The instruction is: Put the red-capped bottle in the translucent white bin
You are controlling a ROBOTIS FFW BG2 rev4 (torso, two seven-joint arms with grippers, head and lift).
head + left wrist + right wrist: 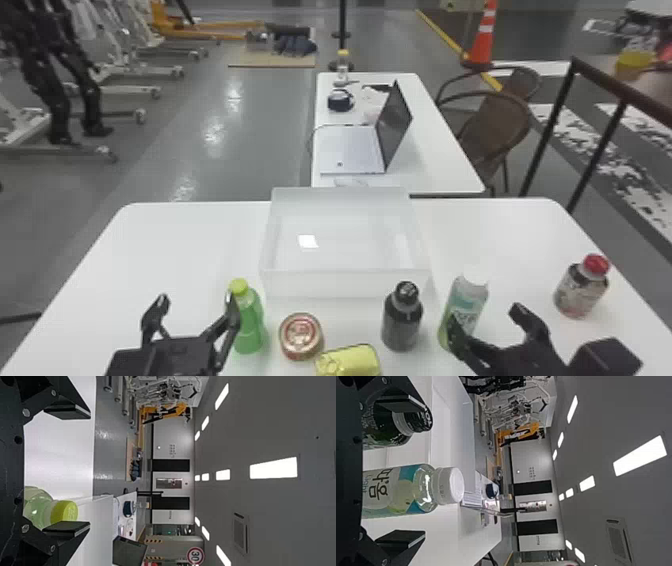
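The red-capped bottle (582, 287) stands upright on the table's right side, apart from the other drinks. The translucent white bin (345, 284) sits at the middle of the table with no bottle inside. My right gripper (492, 327) is open in the head view, left of and nearer than the red-capped bottle, close by the white-capped bottle. In the right wrist view, my right gripper (405, 471) has the white-capped bottle between its spread fingers, untouched as far as I can tell. My left gripper (192, 317) is open at the left, beside the green bottle; its fingers spread wide in the left wrist view (69, 471).
Along the near side stand a green bottle (248, 320), a red-topped can (301, 336), a yellow can (349, 361), a dark bottle (402, 317) and a white-capped bottle (464, 305). Beyond the bin, a second table (435, 165) holds a laptop (350, 150).
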